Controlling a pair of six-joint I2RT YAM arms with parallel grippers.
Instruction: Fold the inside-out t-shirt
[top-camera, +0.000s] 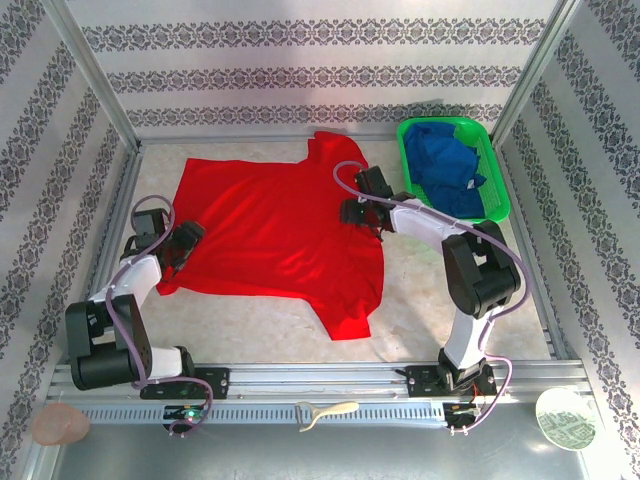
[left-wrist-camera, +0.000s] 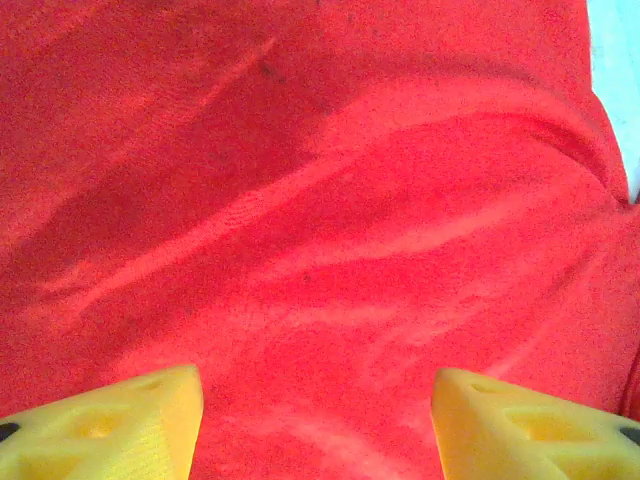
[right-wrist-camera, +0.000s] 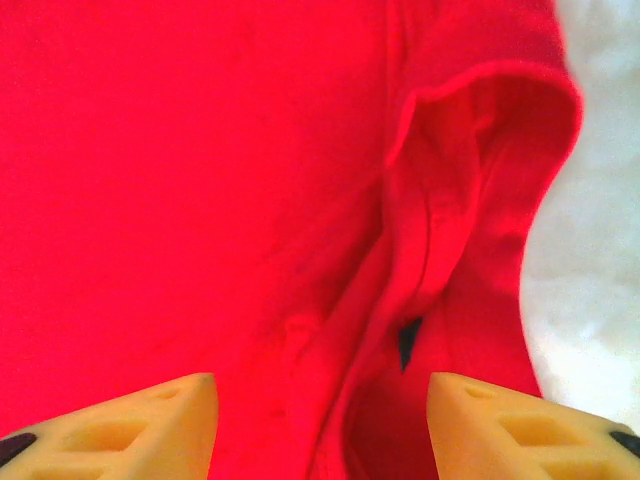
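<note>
Reaching over t-shirt (top-camera: 270, 225), left claw (left-wrist-camera: 315, 385), right claw (right-wrist-camera: 322, 385)

Wrinkled red t-shirt (left-wrist-camera: 320, 200) beneath left end effector (left-wrist-camera: 316, 415), jaws apart.

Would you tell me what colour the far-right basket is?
The basket is green; the top external view shows it best.

The top view is bright and even, with light from above; shadows beside the arms are short and soft. The pale table (top-camera: 420, 290) looks almost washed out, and the inside-out t-shirt (top-camera: 270, 230) is so saturated that its folds hardly show. In the left wrist view the cloth is grainy, with a broad darker shadow across it. In the right wrist view the red is flat, and the table (right-wrist-camera: 590, 260) glares white and blurred. The yellow fingertips (left-wrist-camera: 110, 430) (right-wrist-camera: 120, 430) are out of focus.
</note>
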